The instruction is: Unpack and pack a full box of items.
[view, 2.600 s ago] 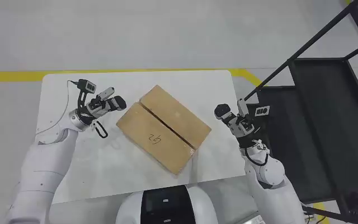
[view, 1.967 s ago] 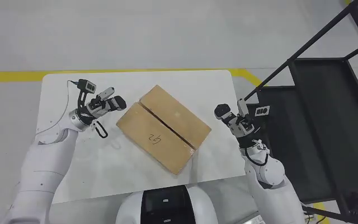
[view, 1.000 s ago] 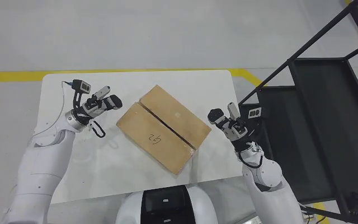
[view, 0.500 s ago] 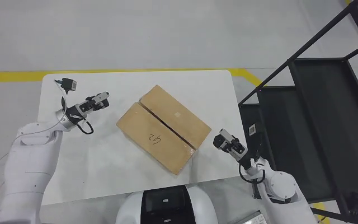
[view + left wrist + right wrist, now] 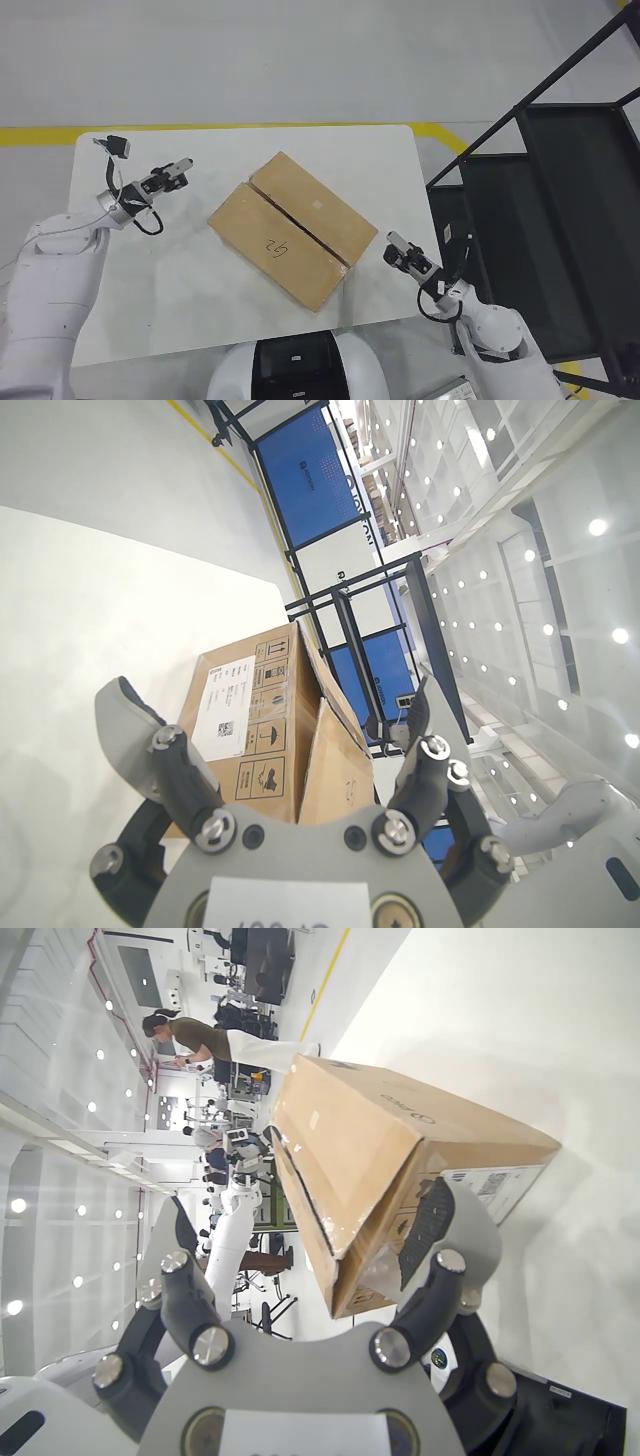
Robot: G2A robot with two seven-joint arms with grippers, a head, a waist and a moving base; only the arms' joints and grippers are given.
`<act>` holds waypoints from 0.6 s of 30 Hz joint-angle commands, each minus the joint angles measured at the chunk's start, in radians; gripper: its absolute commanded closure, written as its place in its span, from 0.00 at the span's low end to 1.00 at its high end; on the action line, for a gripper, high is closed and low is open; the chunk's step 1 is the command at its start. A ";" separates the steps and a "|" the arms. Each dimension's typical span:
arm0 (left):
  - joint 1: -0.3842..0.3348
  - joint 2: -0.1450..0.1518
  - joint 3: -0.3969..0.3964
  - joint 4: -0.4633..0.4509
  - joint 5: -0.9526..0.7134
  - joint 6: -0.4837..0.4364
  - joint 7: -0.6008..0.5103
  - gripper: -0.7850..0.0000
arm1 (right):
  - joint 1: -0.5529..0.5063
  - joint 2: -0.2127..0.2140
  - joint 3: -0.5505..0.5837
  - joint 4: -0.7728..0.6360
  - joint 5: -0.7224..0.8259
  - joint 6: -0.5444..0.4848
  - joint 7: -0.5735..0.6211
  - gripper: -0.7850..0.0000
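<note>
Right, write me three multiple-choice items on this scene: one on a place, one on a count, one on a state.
1. Where is the cardboard box?
A. held up in the air
B. resting on the white table, near its middle
C. stacked on a second box

2. How many boxes are on the table?
A. three
B. two
C. one

3. The left end effector is:
A. open, holding nothing
B. shut on a flap
C. shut on a label

Key: 1 B, the top view shows it flat on the tabletop; 2 C, a single box lies there; 3 A, its fingers stand apart, short of the box.
</note>
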 commanded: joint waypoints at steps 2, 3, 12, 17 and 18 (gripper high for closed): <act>0.019 0.002 0.016 -0.034 0.039 0.000 -0.018 0.00 | 0.030 0.002 -0.016 0.038 -0.027 0.027 -0.005 0.00; 0.022 0.004 0.016 -0.037 0.053 -0.009 -0.020 0.00 | 0.037 0.002 -0.020 0.047 -0.031 0.031 -0.005 0.00; 0.032 0.012 0.026 -0.030 0.023 -0.058 -0.106 0.00 | 0.089 0.006 -0.051 0.117 -0.024 0.031 -0.007 0.00; 0.030 0.004 0.062 -0.040 -0.021 -0.088 -0.111 0.00 | 0.122 0.004 -0.069 0.147 0.006 0.031 -0.033 0.00; 0.029 0.003 0.071 -0.042 -0.023 -0.087 -0.117 0.00 | 0.125 0.004 -0.071 0.150 0.013 0.029 -0.035 0.00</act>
